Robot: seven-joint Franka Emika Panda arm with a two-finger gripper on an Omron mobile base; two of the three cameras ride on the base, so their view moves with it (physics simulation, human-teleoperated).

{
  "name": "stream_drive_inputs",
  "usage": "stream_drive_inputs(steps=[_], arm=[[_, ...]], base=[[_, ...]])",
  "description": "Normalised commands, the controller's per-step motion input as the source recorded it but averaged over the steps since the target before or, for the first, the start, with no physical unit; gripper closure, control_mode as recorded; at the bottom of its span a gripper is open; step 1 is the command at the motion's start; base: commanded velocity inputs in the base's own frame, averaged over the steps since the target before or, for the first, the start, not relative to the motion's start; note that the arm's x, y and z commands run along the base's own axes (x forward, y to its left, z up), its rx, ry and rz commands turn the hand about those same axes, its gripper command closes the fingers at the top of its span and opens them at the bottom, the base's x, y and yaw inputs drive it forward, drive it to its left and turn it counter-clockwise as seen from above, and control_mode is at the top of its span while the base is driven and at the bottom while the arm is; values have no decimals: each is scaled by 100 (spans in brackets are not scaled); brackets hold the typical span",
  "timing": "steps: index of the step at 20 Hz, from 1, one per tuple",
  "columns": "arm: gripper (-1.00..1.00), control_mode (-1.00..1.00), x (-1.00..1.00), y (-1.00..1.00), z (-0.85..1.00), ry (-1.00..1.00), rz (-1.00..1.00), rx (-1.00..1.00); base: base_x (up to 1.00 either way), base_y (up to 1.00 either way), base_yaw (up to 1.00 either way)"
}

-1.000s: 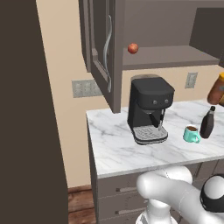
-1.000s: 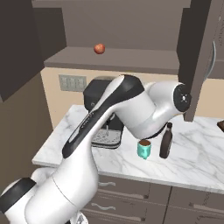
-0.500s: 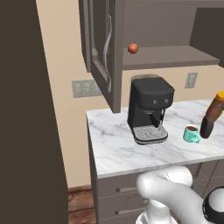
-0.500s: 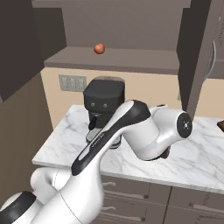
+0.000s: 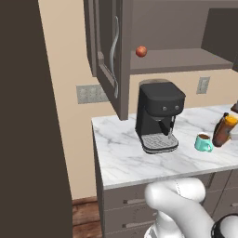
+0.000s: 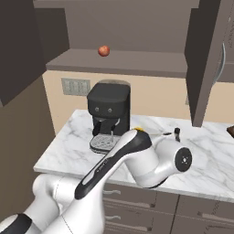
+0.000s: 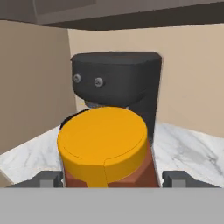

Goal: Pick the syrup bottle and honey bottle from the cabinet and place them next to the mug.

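In the hand view the honey bottle [image 7: 105,148] sits at lower centre, its yellow-orange top facing the camera and its amber body below, between the two dark fingertips [image 7: 48,178] at the lower left and lower right. The gripper [image 7: 109,179] stands wide with the bottle filling the gap between its jaws, so it has hold of the bottle. Behind the bottle, at upper centre, stands the black coffee machine [image 7: 118,83] on the white marble counter [image 7: 192,153]. In the left base view the honey bottle [image 5: 223,130] is at the right edge, tilted, just to the right of the teal mug [image 5: 202,142], which stands on the counter [image 5: 125,158] at centre right. Whether the bottle's base touches the counter I cannot tell. The coffee machine [image 5: 158,116] is at centre, left of the mug. Above it, the cabinet [image 5: 109,51] fills the upper part of the frame, its door swung open with the long curved handle showing, and a small red ball [image 5: 141,51] lies on its shelf at upper centre. In the right base view the arm [image 6: 151,160] crosses the lower centre, and the dark cap of the syrup bottle [image 6: 177,132] peeks above it at centre right; the ball [image 6: 104,50] is at upper centre on the shelf.
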Motion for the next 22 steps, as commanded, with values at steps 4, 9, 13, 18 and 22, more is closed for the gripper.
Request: stream_drive_inputs(steps=[4,9,13,18,22], arm=[[100,-100,34,-15,-52,0,-10,0],[100,-100,38,-29,-46,0,-9,0],[100,-100,14,-68,-15,5,0,0],[100,-100,12,-65,-3,0,0,0],[100,-100,0,-44,-6,0,0,0]], base=[[0,0,0],[0,0,0],[0,0,0],[0,0,0],[0,0,0]])
